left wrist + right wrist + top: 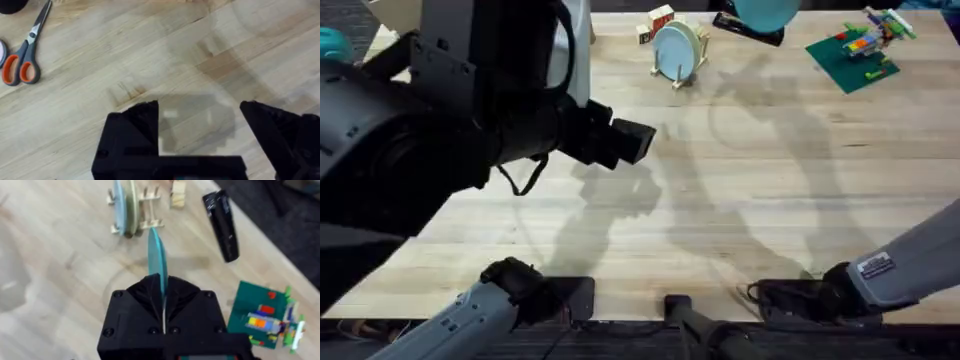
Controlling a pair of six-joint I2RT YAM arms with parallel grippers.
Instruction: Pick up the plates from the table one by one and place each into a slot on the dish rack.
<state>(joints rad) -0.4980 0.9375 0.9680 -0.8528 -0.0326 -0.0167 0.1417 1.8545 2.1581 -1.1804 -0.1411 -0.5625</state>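
In the right wrist view my right gripper [162, 300] is shut on the rim of the teal plate [156, 255], which stands edge-on above the table [770, 180]. Overhead, that plate [765, 12] shows at the far edge, right of the dish rack [680, 82]. The pale blue plate [672, 50] stands upright in a slot of the rack [150, 210], beside a cream plate [131, 202]. My left gripper [630, 140] hangs over the left-middle of the table, and its own view shows the left gripper [200, 115] open over bare wood with nothing between the fingers.
A black cylinder-like object [222, 225] lies right of the rack. A green baseplate with toy bricks [855, 50] sits at the far right. Small wooden blocks [655, 22] stand behind the rack. Orange-handled scissors [25, 55] lie on the wood near the left gripper.
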